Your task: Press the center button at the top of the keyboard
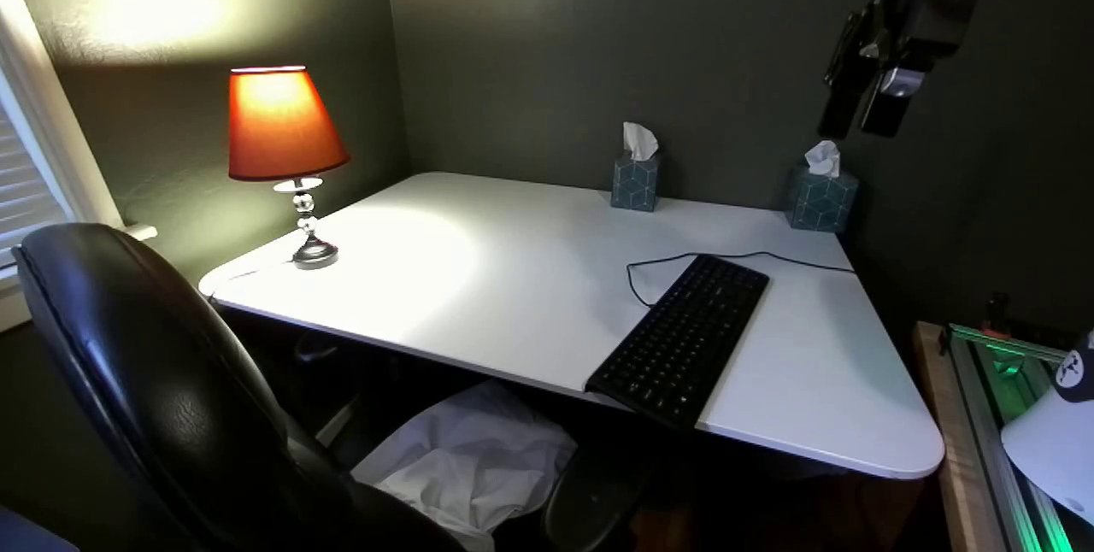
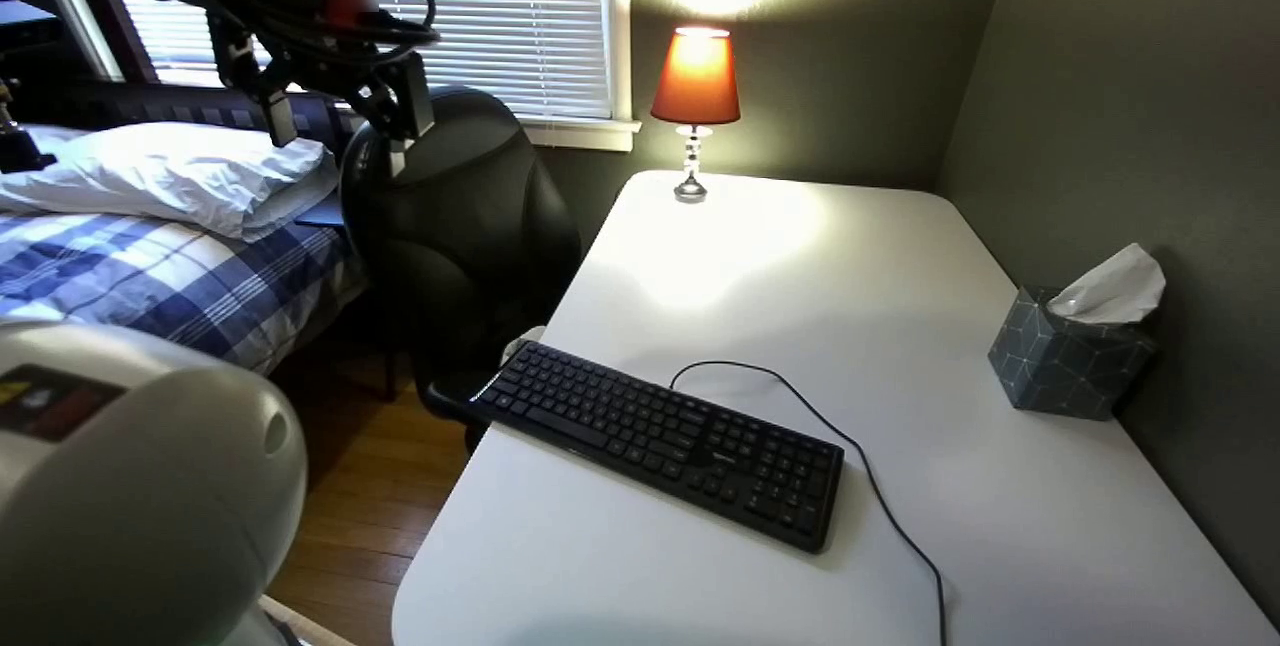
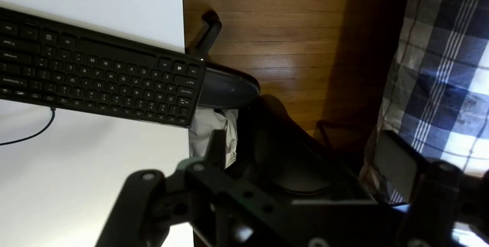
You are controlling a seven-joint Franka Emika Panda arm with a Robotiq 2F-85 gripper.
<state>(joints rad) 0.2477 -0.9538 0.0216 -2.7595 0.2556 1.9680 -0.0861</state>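
Before dark walls point(image 1: 530, 65), your white surface point(image 1: 513, 270) carries a lit lamp point(image 1: 282, 129) and the keyboard point(image 1: 688, 334), which overhangs one edge, while your end effector point(image 2: 340, 143) hangs high, jaws spread apart.

Black corded keyboard point(image 2: 658, 442) — flat, keys up, one end overhanging desk point(image 2: 880, 306)

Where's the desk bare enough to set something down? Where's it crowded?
Bare: broad stretch of desk between the lamp and the cable looping beside the keyboard; a smaller patch between its spacebar side and the desk's rounded front corner. Crowded: between its number-pad end and the back-corner tissue box, where the cable crosses.
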